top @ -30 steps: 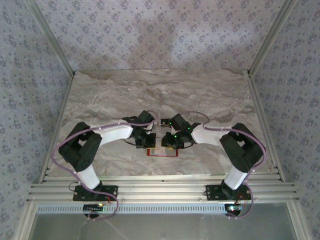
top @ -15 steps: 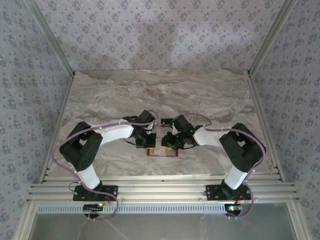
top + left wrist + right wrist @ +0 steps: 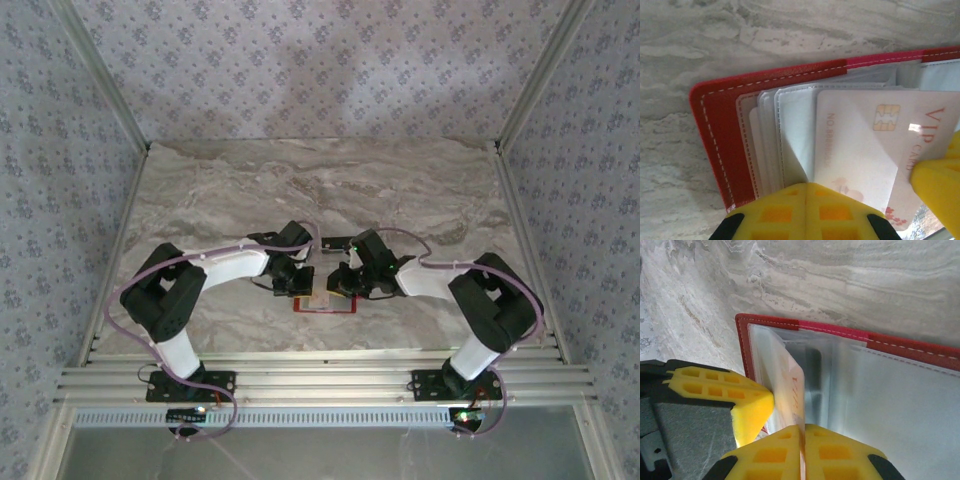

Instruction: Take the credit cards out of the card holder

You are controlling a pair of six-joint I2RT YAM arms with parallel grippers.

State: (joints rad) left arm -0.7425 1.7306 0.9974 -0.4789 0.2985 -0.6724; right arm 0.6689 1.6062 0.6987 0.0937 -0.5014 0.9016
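The red card holder [image 3: 325, 303] lies open on the marble table between both grippers. In the left wrist view its red cover [image 3: 720, 140] holds several clear sleeves, and a white credit card [image 3: 865, 145] with a gold chip and red "VIP" lettering sticks out of one. My left gripper [image 3: 807, 186] is shut on the edge of a clear sleeve of the holder. My right gripper [image 3: 801, 429] is shut on that card's edge [image 3: 794, 385], which stands on edge above the holder's pale inner panel [image 3: 900, 405]. Other cards stay hidden in the sleeves.
Save for a black object just beyond the holder, the marble tabletop there stretches bare, bounded by patterned walls on three sides. The right gripper's yellow finger [image 3: 940, 185] crowds the left wrist view; the left gripper's finger [image 3: 747, 402] sits close beside the card in the right wrist view.
The right arm has swung its elbow outward to the right, its gripper staying at the holder. The left arm and the holder have kept still.
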